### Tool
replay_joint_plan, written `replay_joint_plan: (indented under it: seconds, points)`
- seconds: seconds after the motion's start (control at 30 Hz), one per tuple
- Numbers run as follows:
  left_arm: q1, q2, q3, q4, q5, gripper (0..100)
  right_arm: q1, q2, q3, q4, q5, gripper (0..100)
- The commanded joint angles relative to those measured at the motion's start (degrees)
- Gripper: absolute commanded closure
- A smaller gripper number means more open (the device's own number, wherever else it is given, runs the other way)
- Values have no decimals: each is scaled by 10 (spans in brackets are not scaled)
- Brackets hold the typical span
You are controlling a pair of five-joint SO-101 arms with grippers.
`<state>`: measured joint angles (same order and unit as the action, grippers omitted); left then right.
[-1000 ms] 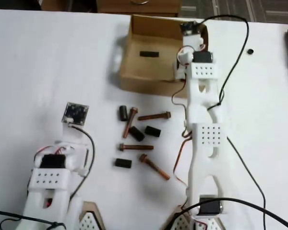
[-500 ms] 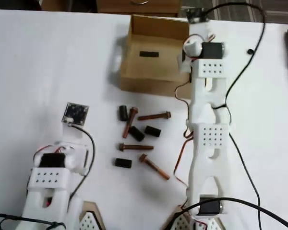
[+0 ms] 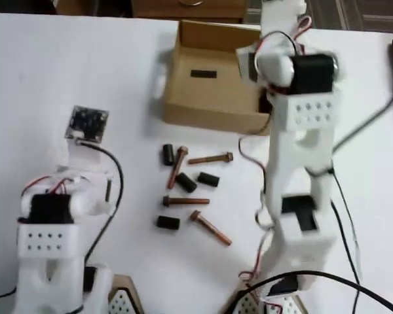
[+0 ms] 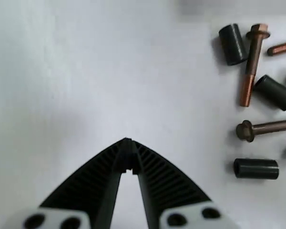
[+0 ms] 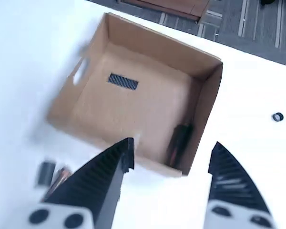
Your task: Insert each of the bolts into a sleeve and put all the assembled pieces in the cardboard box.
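Bolts (image 3: 209, 158) and sleeves (image 3: 168, 222) lie on the table (image 3: 65, 65) between the arms, in front of the cardboard box (image 3: 203, 121); small, stiff and likely to roll, each seems best pinched across its middle. Several touch, leaving little room between them, and the box's near wall is the edge to clear. The left gripper (image 4: 128, 157) is clenched on nothing beside them; the right gripper (image 5: 172, 145) hangs spread and empty over the box

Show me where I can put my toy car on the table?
The big bare patch of table left of the cardboard box, beyond the left arm, is free. Between the arms it's crowded with bolts and sleeves.
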<state>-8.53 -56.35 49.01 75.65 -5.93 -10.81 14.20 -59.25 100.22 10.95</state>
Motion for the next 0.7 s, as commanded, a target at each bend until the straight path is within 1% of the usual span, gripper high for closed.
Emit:
replay_joint_plan:
  seconds: [0.0,0.23,0.33,0.47,0.53,0.67]
  points:
    - [9,-38,-65,25,28,980,-9,-158,129,12,-1,754]
    - [111,-171,-66,82,77,980,0,-376,399,12,2,754]
    - [122,-214,-65,106,78,980,12,-470,531,12,4,754]
    - [120,-225,-65,139,78,980,12,-573,683,11,7,754]
    - [120,-225,-65,156,78,980,12,-616,736,11,42,754]
    - [120,-226,-65,175,78,980,12,-693,827,11,156,754]
